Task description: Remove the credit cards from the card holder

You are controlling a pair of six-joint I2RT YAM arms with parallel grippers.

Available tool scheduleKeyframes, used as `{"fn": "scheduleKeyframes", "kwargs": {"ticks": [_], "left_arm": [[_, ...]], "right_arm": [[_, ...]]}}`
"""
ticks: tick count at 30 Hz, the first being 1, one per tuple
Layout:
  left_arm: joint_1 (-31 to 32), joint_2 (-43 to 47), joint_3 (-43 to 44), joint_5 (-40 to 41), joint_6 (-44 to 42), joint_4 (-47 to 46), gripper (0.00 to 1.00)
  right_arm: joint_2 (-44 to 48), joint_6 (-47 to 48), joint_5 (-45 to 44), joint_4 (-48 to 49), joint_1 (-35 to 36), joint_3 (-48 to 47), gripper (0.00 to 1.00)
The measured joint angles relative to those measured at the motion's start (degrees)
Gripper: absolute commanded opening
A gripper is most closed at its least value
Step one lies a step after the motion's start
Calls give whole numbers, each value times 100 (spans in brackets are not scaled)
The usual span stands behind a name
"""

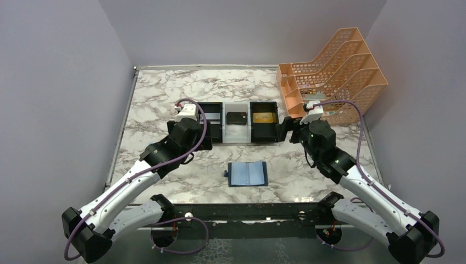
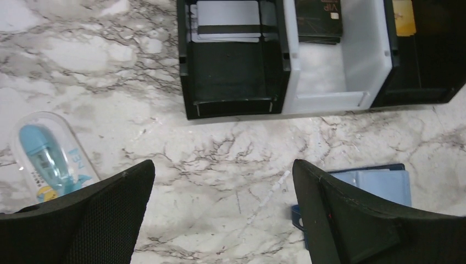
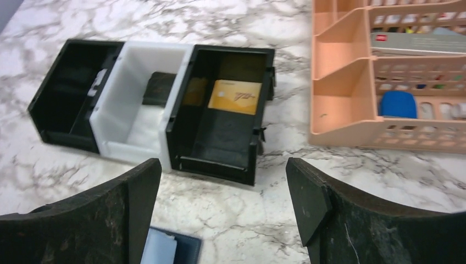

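Note:
The navy card holder (image 1: 248, 174) lies open on the marble table, its pale blue pockets up; none of the cards shows in it. It also shows in the left wrist view (image 2: 379, 184) and the right wrist view (image 3: 170, 247). A silver-grey card (image 2: 228, 21) lies in the left black tray, a black card (image 1: 237, 118) in the white tray, and a gold card (image 1: 263, 117) in the right black tray. My left gripper (image 1: 204, 144) is open and empty by the left tray. My right gripper (image 1: 287, 131) is open and empty by the right tray.
The three joined box trays (image 1: 211, 129) stand mid-table. A peach mesh file rack (image 1: 335, 71) stands at the back right, close to my right arm. A blue item in a clear blister pack (image 2: 49, 157) lies on the table under my left arm.

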State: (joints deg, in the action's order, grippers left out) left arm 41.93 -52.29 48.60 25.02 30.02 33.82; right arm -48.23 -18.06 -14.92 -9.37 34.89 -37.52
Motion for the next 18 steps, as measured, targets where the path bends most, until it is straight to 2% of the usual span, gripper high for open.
{"fn": "scheduleKeyframes", "kwargs": {"ticks": [4,9,12,15,18], "left_arm": [[-588,70,125,-39,-214,144,99],[-1196,149,107,11,-282,144,99],[-1220,319,-7,170,-289,131,99],[-1220,568,-140,354,-256,138,99],[-1220,935,-260,577,-190,138,99]], "right_arm": [[66,57,-686,61,0,0,96],[37,208,-1137,334,-166,-33,96],[-199,162,-885,334,-789,-186,96],[-435,39,-269,337,-1598,-299,96],[-560,42,267,321,-1899,-409,96]]}}
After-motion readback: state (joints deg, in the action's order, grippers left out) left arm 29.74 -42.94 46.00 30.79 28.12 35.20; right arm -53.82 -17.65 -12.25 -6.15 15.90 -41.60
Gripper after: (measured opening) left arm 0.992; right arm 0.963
